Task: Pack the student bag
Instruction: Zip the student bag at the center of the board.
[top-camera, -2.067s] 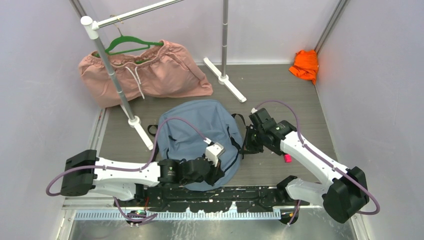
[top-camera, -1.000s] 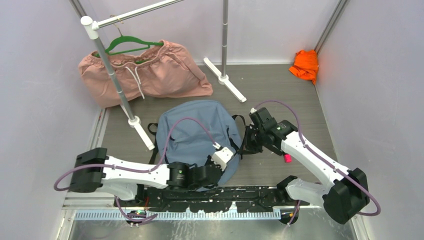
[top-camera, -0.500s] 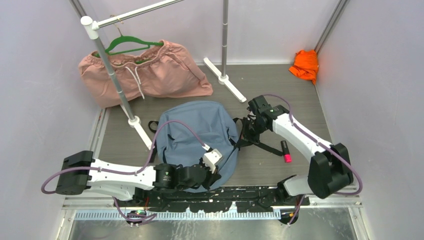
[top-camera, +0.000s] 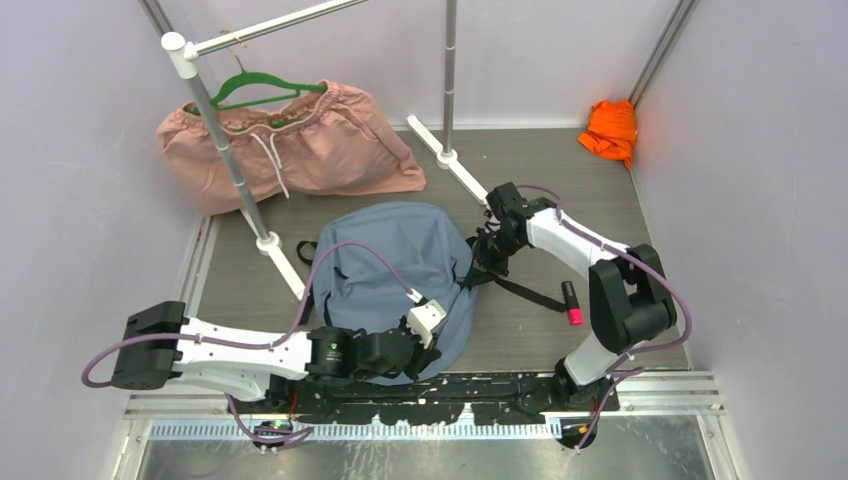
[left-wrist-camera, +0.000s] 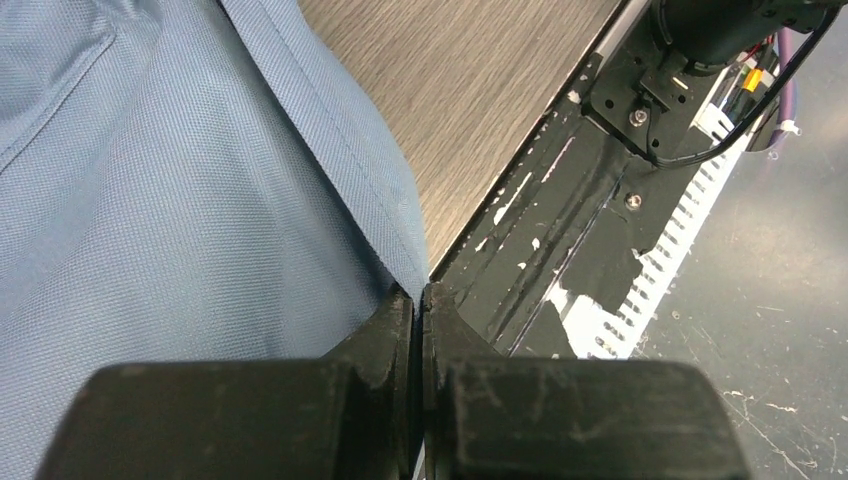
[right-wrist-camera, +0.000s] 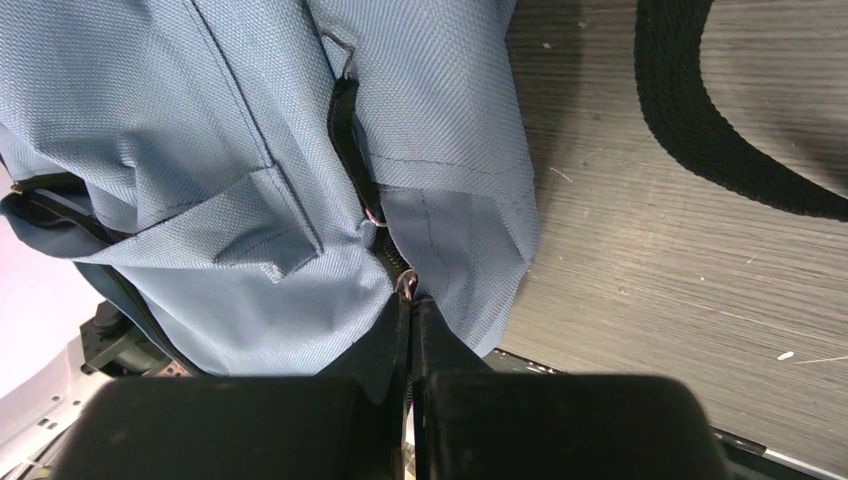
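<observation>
The main risk is the right gripper losing the zipper pull. Its fingers are pressed together with only the small metal pull nipped at their very tips. A tug off the line of the zip would likely pop it free, or jam it in the folded cloth just ahead of the tips.

The second risk is the whole bag sliding instead of the zip running. The left gripper looks to be the anchor, its fingers squeezed shut on the bag's hem. That pinch takes only a thin corner of fabric at the tips, and if it slips the bag would drag across the table.

The black strap loops to the right of the right fingers, apart from them, and could snag on a wide sweep.

The bag is soft dusty-blue woven cloth with black trim, its edge lifted and drawn fairly taut between the two grippers. It spreads away to the left of the left fingers. Ahead and to the left of the right fingers it bunches into folds around the zip. It looks limp and nearly empty, so it would resist a pull very little. I cannot tell whether the zip is open at all.
</observation>
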